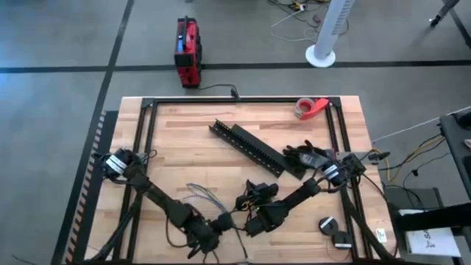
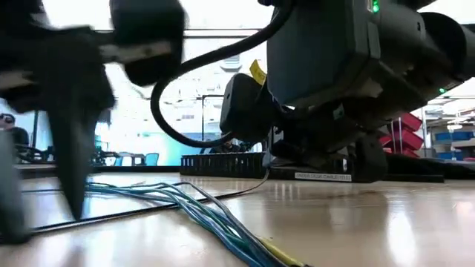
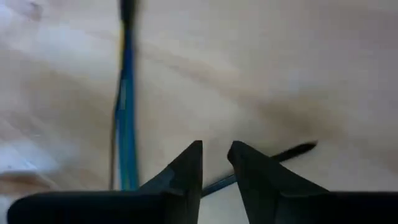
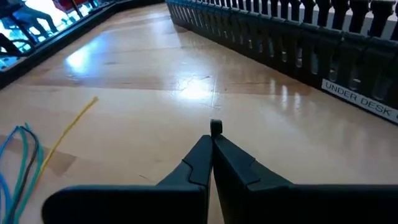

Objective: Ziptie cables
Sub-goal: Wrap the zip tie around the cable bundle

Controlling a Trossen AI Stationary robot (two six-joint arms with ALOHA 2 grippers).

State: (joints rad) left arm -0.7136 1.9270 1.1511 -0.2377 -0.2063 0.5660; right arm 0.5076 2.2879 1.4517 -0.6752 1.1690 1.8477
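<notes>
When viewed from above, shows a wooden table (image 1: 184, 140) with both arms reaching toward its near middle. Holds two black slotted rails (image 1: 250, 147), laid side by side on a slant across the centre. Shows a red box (image 1: 188, 51) on the floor beyond the far edge, and a roll of tape (image 1: 309, 108) at the far right corner.

Places the cables (image 1: 200, 195) loose on bare wood, nearer than the rails and apart from them, none lying in a slot. Runs their long axis on a slant from far left to near right, ending close to the two grippers.

Puts the left gripper (image 1: 223, 221) by the near end of the bunch; from its wrist, fingers (image 3: 186, 168) stand a narrow gap apart, gripping nothing, over a thin dark strand (image 3: 292, 149) on the wood, with the blue cables (image 3: 126, 112) off to one side.

Puts the right gripper (image 1: 254, 195) just beside it, aimed at the rails; from its wrist, fingers (image 4: 199, 162) press together on a small dark bit (image 4: 215, 127) that pokes out at the tips.

Reveals only at table height how the strands (image 2: 200, 211) fan together toward the camera, flat on the wood. Reveals from the right wrist a lone yellow wire (image 4: 71, 127) beside the green and blue ends (image 4: 22, 155), plus white lettering on the rail (image 4: 348, 50).
</notes>
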